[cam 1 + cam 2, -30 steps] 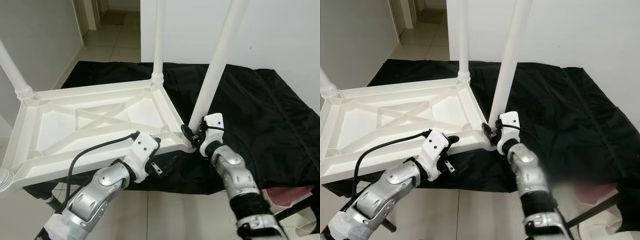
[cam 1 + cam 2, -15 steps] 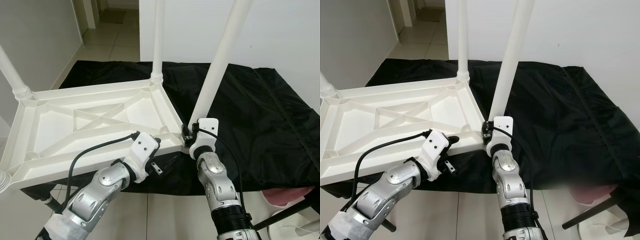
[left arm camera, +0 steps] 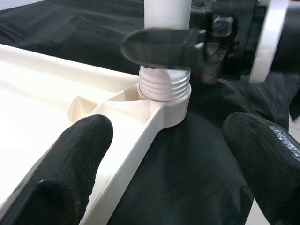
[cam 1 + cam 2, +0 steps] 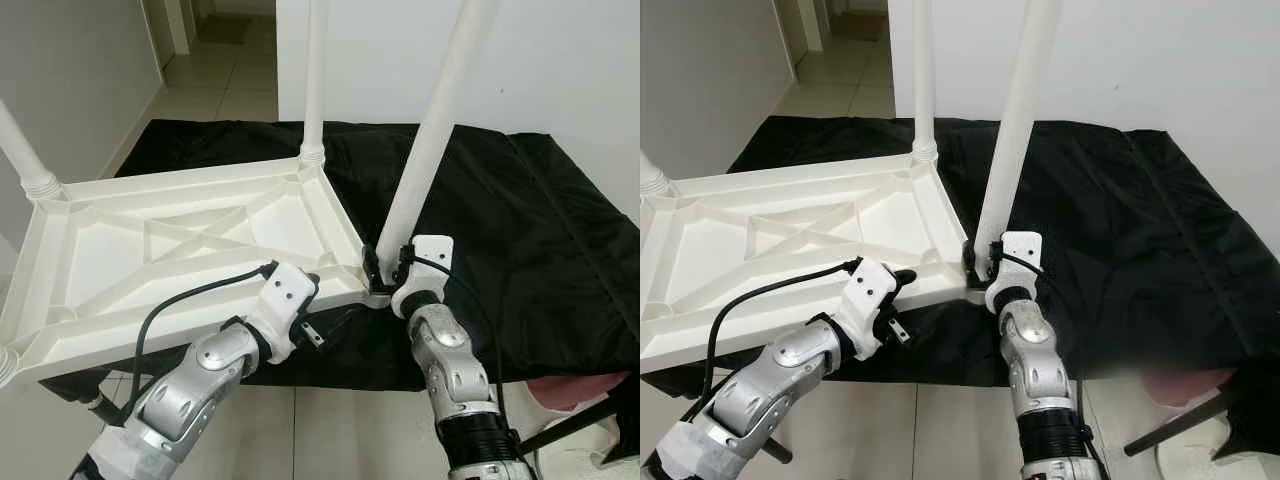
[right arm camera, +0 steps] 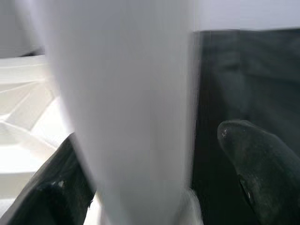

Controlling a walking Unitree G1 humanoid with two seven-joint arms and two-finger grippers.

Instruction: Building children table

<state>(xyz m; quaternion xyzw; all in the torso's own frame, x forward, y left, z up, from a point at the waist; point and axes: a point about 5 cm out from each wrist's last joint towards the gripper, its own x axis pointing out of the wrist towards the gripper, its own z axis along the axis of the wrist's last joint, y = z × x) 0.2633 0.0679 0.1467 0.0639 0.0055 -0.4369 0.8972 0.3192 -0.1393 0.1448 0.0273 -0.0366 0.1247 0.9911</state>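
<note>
A white plastic children's table (image 4: 180, 235) lies upside down on a black cloth, with legs standing up from its corners. My right gripper (image 4: 385, 268) is at the base of the near right leg (image 4: 430, 130), just above the threaded socket (image 3: 165, 86). Its fingers straddle the leg (image 5: 126, 117); one finger (image 5: 262, 164) stands apart from it, so the gripper is open. My left gripper (image 3: 173, 154) is open at the table's front rim (image 3: 140, 136), one finger over the inside and one over the cloth, holding nothing.
The black cloth (image 4: 520, 220) covers a low surface that ends close in front of me, with tiled floor below. A far leg (image 4: 316, 80) and a left leg (image 4: 25, 150) rise from other corners. A white wall stands behind; something pink (image 4: 580, 390) lies at lower right.
My right wrist swung left around the leg's base half a second ago and has turned back right. The left gripper and the table stay where they were.
</note>
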